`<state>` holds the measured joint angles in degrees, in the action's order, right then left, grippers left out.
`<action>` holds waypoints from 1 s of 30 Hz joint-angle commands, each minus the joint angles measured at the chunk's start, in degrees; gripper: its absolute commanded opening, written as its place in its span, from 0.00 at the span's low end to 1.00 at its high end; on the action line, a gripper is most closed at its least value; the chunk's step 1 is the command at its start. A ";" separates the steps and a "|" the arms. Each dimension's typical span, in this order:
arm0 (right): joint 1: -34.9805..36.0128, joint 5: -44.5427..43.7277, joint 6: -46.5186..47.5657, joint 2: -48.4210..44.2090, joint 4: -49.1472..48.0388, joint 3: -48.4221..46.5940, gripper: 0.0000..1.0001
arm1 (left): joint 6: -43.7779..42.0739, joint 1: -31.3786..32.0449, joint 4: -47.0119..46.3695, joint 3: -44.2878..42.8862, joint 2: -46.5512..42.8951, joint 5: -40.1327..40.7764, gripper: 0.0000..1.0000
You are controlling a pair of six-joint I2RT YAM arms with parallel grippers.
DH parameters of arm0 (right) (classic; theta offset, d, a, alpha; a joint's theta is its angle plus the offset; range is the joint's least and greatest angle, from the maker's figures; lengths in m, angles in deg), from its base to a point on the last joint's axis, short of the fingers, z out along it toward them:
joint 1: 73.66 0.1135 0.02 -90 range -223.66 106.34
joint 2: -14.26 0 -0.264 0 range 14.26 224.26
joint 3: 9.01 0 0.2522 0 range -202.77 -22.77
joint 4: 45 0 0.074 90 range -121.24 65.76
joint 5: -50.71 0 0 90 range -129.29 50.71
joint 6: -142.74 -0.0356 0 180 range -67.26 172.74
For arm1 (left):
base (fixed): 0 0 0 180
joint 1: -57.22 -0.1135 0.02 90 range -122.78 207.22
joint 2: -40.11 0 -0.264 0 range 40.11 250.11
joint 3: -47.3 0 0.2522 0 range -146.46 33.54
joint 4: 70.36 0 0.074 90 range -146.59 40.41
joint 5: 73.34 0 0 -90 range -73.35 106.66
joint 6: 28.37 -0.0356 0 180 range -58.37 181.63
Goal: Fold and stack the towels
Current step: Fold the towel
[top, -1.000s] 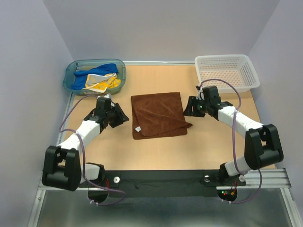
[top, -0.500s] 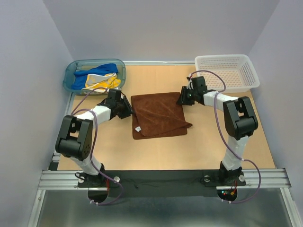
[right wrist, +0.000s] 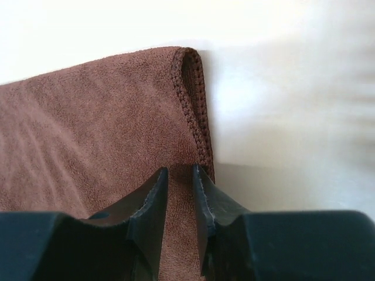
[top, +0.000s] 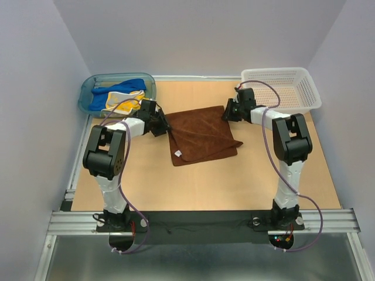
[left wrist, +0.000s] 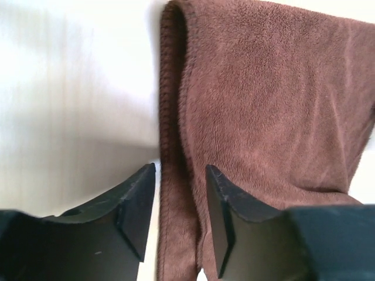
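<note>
Now the left jaws stand half open with the brown towel's point(left wrist: 263, 117) doubled hem between them, and the right jaws are almost together on the stitched hem at the other far corner, so only the right pair seems to have cloth in hand; a second ago both pairs hung beside the towel, clear of it, and half a second ago they had only just reached its far corners. Since then the towel has skewed on the counter point(top: 234, 193); its far edge, which ran straight across, now slants, with the right corner drawn up toward the basket point(top: 280, 71) and the left corner sitting lower, just beside the left arm's point(top: 108, 152) wrist; the white tag point(top: 178, 154) near its front edge has shifted a little too. The right arm point(top: 290, 140) reaches out to its corner in the same way. I judge the left grip is not yet made, so the next fold, far edge brought over to the near edge, cannot begin yet; the skew may need squaring first, or the halves will not meet. The blue towel point(top: 126, 85) and yellow towel point(top: 126, 102) lie bunched in the tub point(top: 117, 76), so most of the task is ahead.
</note>
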<state>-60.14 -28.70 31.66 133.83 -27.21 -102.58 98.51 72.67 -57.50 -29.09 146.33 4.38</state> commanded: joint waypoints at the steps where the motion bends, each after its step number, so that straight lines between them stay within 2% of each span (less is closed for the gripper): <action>1: -1.04 -2.33 -1.24 -4.33 -0.78 0.69 0.31 | -0.23 0.64 0.82 -3.73 -2.66 -1.61 0.53; 5: -1.04 -0.57 -3.96 -14.43 -0.87 8.06 0.40 | -1.29 3.01 4.68 -1.36 -10.81 1.28 0.65; 7: -1.04 0.48 -4.58 -21.80 -0.78 11.85 0.54 | -0.94 5.55 5.91 2.67 -15.14 3.21 0.68; 8: -1.04 0.66 -5.28 -24.27 -0.26 15.87 0.69 | -0.76 6.87 6.79 5.82 -19.86 4.61 0.71; 11: -1.04 0.22 -6.43 -34.64 1.76 20.91 0.97 | 1.69 12.49 8.72 10.58 -29.26 8.13 0.80; 12: -1.04 -0.13 -6.86 -37.45 3.51 23.45 1.00 | 2.83 13.73 9.16 13.99 -31.75 9.71 0.83; 15: -1.13 -2.41 -9.84 -46.95 5.37 29.34 1.00 | 8.98 17.25 8.29 21.04 -40.45 9.99 0.91; 19: -1.13 -5.57 -14.33 -55.40 5.46 35.40 1.00 | 15.31 17.78 6.71 26.06 -46.18 9.90 0.91; 21: -1.13 -6.02 -16.88 -57.42 5.37 37.53 0.98 | 17.51 18.57 6.44 25.64 -46.01 10.68 0.86; 22: -1.13 -6.19 -18.11 -57.69 5.28 39.19 0.95 | 18.22 19.18 6.44 24.32 -44.44 11.65 0.78; 25: -1.13 -6.81 -19.26 -57.17 5.11 41.04 0.91 | 21.29 21.82 6.53 21.77 -41.27 14.64 0.72; 26: -1.13 -6.90 -19.52 -56.91 4.76 41.75 0.90 | 22.08 22.35 6.71 20.37 -38.91 15.95 0.63; 27: -1.13 -7.07 -19.79 -56.64 4.67 42.10 0.89 | 22.87 22.96 6.88 19.75 -37.76 16.75 0.58; 29: -1.13 -6.99 -19.96 -56.11 4.14 42.63 0.88 | 25.33 24.37 7.41 18.87 -34.78 18.42 0.49; 30: -1.13 -6.99 -20.31 -56.02 3.53 43.15 0.87 | 26.30 24.63 8.02 18.34 -33.89 19.38 0.48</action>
<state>-61.24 -34.06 13.65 77.83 -21.40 -60.03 119.34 95.99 -49.61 -7.56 110.20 18.57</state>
